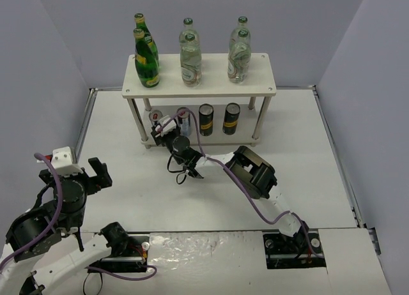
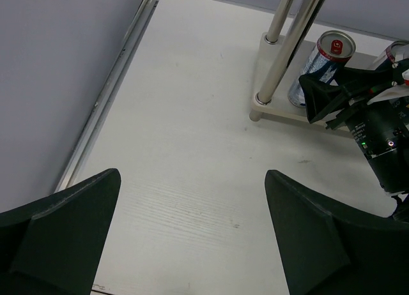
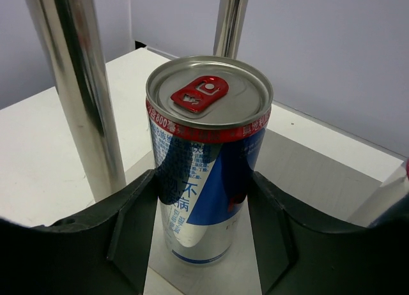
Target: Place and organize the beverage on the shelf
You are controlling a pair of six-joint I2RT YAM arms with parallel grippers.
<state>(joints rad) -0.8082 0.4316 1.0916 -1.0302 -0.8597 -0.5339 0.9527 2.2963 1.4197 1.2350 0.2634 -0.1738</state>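
Fingers (image 3: 121, 237) of my right gripper (image 3: 204, 205) pinch the can (image 3: 208, 148) upright at the left end of the shelf (image 1: 214, 83), lower board, to line it up with the black cans (image 1: 206, 118); my left gripper (image 2: 192, 237) hangs spread, idle.

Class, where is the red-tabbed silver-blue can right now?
In the right wrist view, the can stands upright on the shelf's lower tier between the right gripper's fingers, beside a shiny metal leg.

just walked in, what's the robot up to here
The right gripper holds a silver-blue-red can upright on the lower tier of the shelf, next to a leg. Six bottles already stand on top, and two black cans sit below. The left gripper is open over the table, holding nothing.
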